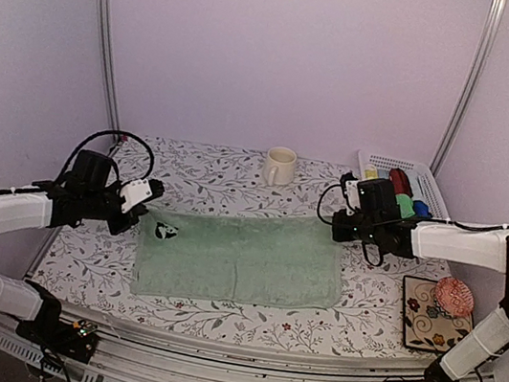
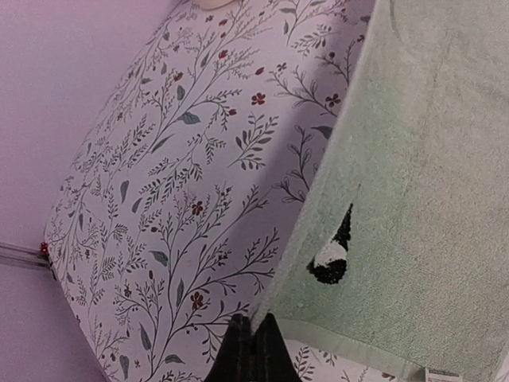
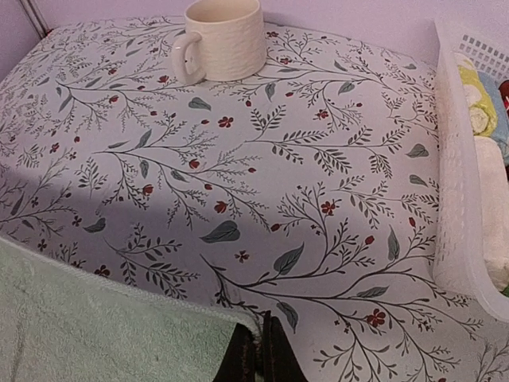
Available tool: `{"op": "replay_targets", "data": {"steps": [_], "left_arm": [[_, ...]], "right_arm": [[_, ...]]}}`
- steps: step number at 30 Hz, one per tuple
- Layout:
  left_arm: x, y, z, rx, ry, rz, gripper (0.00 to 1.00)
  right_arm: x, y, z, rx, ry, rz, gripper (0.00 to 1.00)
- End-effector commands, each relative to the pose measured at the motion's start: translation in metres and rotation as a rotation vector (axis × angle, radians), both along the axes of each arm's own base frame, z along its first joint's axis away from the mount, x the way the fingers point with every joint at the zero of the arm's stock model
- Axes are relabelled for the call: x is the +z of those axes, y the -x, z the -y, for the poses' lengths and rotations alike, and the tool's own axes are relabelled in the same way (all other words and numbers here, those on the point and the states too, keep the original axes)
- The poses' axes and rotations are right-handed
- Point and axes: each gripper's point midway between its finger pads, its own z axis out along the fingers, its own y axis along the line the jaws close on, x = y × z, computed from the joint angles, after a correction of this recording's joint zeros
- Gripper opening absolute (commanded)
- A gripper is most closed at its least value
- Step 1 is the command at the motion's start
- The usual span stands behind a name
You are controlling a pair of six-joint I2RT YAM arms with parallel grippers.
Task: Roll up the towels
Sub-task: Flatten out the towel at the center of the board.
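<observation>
From above, the green towel (image 1: 244, 257) is spread out over the floral table cover (image 1: 209, 169), its far edge held up, with the left gripper (image 1: 145, 208) at its far left corner, the right gripper (image 1: 338, 228) at its far right corner, and a cream mug (image 1: 279, 166) well behind it. In the left wrist view the fingers (image 2: 238, 354) are pressed together and seem to pinch the towel's edge, near a black-and-white mark (image 2: 330, 259). In the right wrist view the fingers (image 3: 274, 358) are clamped on a raised towel corner, with a white basket (image 3: 453, 199) to the right.
</observation>
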Motion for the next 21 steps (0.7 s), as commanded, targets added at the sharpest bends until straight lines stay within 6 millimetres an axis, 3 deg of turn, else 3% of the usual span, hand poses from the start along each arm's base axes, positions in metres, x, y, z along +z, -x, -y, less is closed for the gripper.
{"op": "replay_targets", "data": {"steps": [1, 7, 21], "left_arm": [[-0.003, -0.048, -0.008, 0.102, -0.035, 0.078, 0.0], [-0.032, -0.073, -0.005, 0.115, -0.069, 0.021, 0.0], [-0.043, -0.072, -0.002, 0.063, -0.056, 0.041, 0.0]], "right_arm": [[-0.003, -0.032, -0.005, -0.036, 0.02, 0.033, 0.02], [-0.02, -0.038, -0.013, -0.015, 0.021, 0.0, 0.02], [-0.024, -0.029, -0.007, 0.018, -0.004, -0.043, 0.02]]}}
